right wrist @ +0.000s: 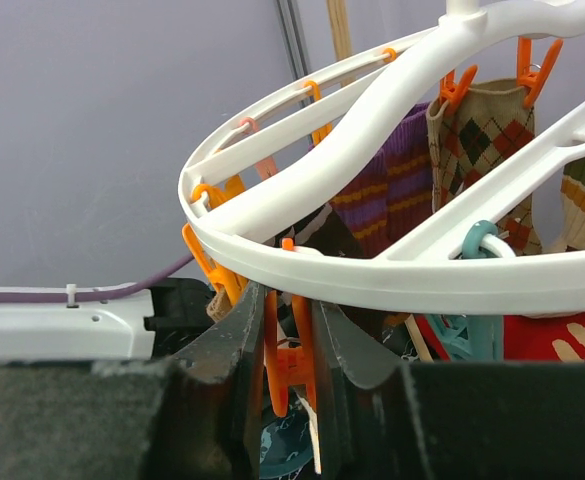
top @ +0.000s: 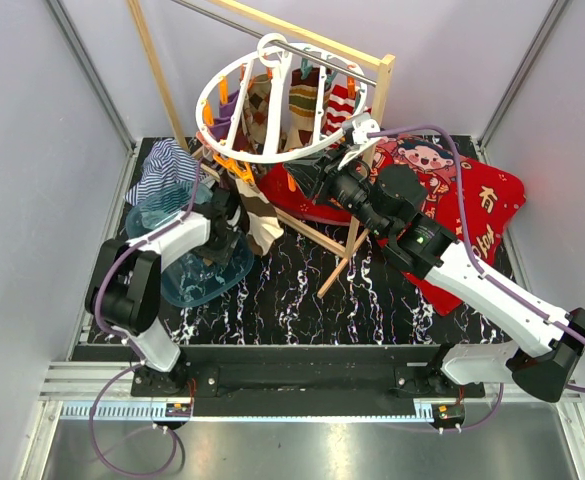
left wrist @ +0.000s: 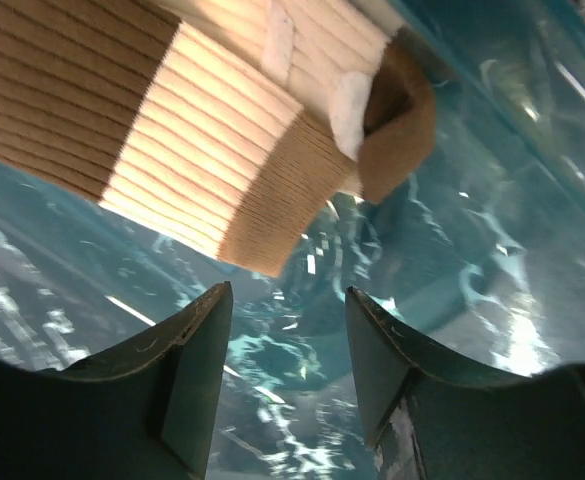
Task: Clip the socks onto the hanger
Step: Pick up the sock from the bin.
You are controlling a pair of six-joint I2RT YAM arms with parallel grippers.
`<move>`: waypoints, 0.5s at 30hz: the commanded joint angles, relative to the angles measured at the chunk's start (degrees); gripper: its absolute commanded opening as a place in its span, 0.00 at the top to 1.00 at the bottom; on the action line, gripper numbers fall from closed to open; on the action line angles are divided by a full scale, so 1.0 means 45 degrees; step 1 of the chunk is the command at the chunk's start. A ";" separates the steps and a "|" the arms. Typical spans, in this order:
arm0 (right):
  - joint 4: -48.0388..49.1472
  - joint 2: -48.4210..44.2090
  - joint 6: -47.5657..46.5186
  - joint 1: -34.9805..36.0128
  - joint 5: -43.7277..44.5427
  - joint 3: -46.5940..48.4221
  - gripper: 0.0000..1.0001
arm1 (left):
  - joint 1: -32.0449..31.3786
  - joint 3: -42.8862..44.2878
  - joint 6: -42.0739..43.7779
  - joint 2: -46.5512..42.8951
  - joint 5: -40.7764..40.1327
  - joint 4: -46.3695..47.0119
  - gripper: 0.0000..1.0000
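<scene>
Black marbled table (top: 302, 290), grey walls. White ring hanger (right wrist: 392, 280) tilted. Purple striped sock (right wrist: 392, 190) and argyle sock (right wrist: 482, 130) already clipped. Right gripper (right wrist: 287, 315) pinching orange clip (right wrist: 290, 370) under rim. Left gripper (left wrist: 287, 293) spread; ribbed brown-and-cream sock (left wrist: 202, 150) just beyond fingers, ungripped. Whether clipped: cannot tell.

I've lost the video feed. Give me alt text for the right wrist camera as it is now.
The right gripper pinches an orange clip hanging under the near rim of the white hanger, one finger on each side. Behind the rings hang a purple striped sock and an argyle sock.
</scene>
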 commanded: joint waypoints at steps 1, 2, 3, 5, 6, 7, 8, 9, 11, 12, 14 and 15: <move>0.0303 -0.0083 -0.0098 -0.0150 0.0208 -0.0108 0.98 | -0.0269 0.0962 0.0999 0.0591 -0.1721 -0.0021 0.47; 0.0303 -0.0083 -0.0078 -0.0169 0.0207 -0.0109 0.98 | -0.0289 0.1098 0.1096 0.0766 -0.1877 0.0037 0.47; 0.0342 -0.0083 -0.0078 -0.0150 0.0207 -0.0109 0.99 | -0.0366 0.1157 0.1174 0.0826 -0.1975 0.0173 0.47; 0.0362 -0.0083 -0.0040 -0.0169 0.0188 -0.0147 0.99 | -0.0522 0.1217 0.1524 0.0924 -0.2247 0.0407 0.48; 0.0362 -0.0064 -0.0059 -0.0169 0.0207 -0.0148 0.99 | -0.0678 0.1178 0.1681 0.1021 -0.2230 0.0699 0.48; 0.0381 -0.0064 -0.0020 -0.0169 0.0169 -0.0148 0.99 | -0.0737 0.1158 0.1838 0.1118 -0.2152 0.0837 0.48; 0.0381 -0.0064 -0.0039 -0.0169 0.0168 -0.0148 0.99 | -0.0777 0.1139 0.1975 0.1177 -0.2016 0.0897 0.48; 0.0401 -0.0064 -0.0020 -0.0169 0.0168 -0.0148 0.99 | -0.0758 0.1177 0.2034 0.1449 -0.2034 0.0878 0.48; 0.0381 -0.0083 0.0000 -0.0169 0.0168 -0.0186 0.99 | -0.0777 0.1100 0.2112 0.1743 -0.2364 0.0858 0.48; 0.0401 -0.0103 -0.0019 -0.0189 0.0168 -0.0187 0.99 | -0.0758 0.1080 0.2113 0.1957 -0.2386 0.0800 0.48; 0.0401 -0.0122 0.0000 -0.0189 0.0168 -0.0206 0.99 | -0.0758 0.1060 0.2112 0.2173 -0.2309 0.0741 0.48; 0.0401 -0.0142 -0.0019 -0.0208 0.0188 -0.0206 0.99 | -0.0758 0.1041 0.2113 0.2329 -0.2269 0.0683 0.48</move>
